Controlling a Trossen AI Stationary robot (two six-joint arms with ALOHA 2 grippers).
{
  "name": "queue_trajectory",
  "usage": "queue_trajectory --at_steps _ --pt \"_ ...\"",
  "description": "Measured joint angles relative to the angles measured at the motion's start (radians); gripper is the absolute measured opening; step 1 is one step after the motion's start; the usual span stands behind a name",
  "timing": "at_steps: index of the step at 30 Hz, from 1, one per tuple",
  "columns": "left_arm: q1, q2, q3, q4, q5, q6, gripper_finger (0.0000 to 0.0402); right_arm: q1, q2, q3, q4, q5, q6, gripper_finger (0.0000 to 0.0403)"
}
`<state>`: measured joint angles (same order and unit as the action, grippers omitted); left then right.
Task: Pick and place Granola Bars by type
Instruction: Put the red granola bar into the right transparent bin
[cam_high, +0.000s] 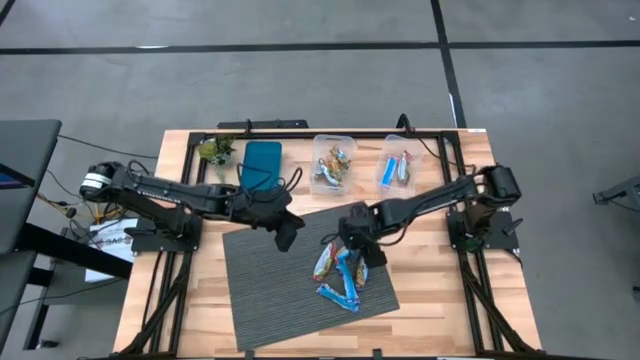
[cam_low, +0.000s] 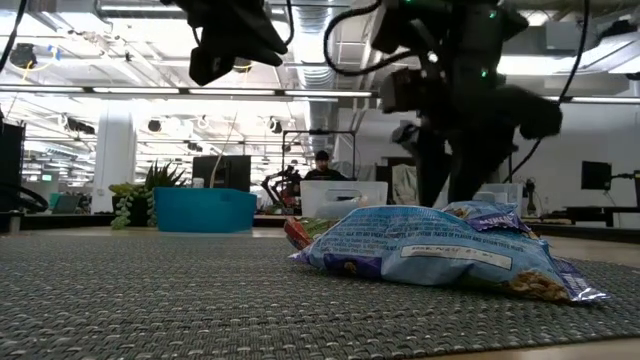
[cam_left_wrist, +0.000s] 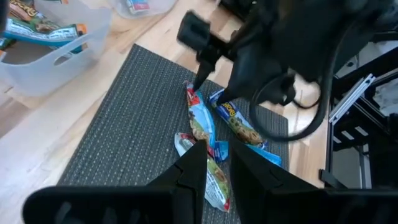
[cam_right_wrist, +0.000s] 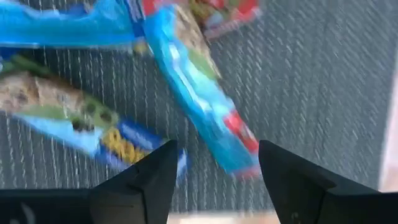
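Several granola bars (cam_high: 340, 272) in blue-white wrappers with red ends lie in a loose pile on the grey mat; they fill the foreground of the low view (cam_low: 430, 250). My right gripper (cam_right_wrist: 214, 168) is open and hangs close over the pile's far end, pointing down, its fingers on either side of a blue bar with a red end (cam_right_wrist: 205, 106). Whether a fingertip touches it I cannot tell. My left gripper (cam_high: 285, 235) is almost closed and hovers above the mat to the left of the pile, looking across at the bars (cam_left_wrist: 208, 134) and at the right gripper (cam_left_wrist: 198, 74).
The grey ribbed mat (cam_high: 265, 285) lies askew on the wooden table. Along the far edge stand a blue tray (cam_high: 262, 163), a clear tub with orange-gold bars (cam_high: 333, 165), a clear tub with blue bars (cam_high: 398, 167) and a small plant (cam_high: 215, 150).
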<state>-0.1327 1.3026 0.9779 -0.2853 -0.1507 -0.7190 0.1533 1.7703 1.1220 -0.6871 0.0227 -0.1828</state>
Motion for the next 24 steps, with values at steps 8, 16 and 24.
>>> queue_trajectory --at_steps 8,16,24 --pt "-0.014 0.001 0.0 0.008 -0.015 -0.011 0.0057 0.001 0.105 0.055 -0.001 0.002 -0.014 0.0209" --pt "-0.014 0.001 0.0 0.014 -0.014 -0.015 0.0057 -0.001 0.137 0.086 -0.014 0.0 -0.035 0.0097" --pt "-0.013 0.0 0.0 0.072 0.041 0.07 0.0057 -0.057 0.061 0.115 -0.016 -0.072 0.117 0.0016"
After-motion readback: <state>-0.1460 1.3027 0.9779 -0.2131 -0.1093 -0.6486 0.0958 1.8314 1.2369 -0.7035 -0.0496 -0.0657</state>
